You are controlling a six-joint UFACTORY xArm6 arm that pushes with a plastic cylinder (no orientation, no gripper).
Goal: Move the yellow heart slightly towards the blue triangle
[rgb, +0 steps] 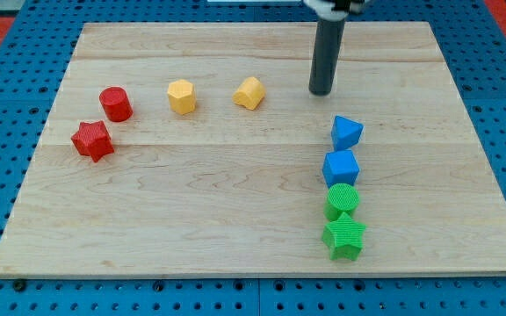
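Note:
The yellow heart (249, 92) lies in the upper middle of the wooden board (235, 219). The blue triangle (347, 132) lies to its right and a little lower. My tip (321, 91) rests on the board between them, level with the heart, about a block's width from its right side and just above and left of the triangle. It touches neither block.
A yellow hexagon (182, 96) lies left of the heart. A red cylinder (115, 104) and a red star (92, 140) lie at the left. Below the triangle, in a column, are a blue cube (341, 167), a green cylinder (343, 200) and a green star (344, 235).

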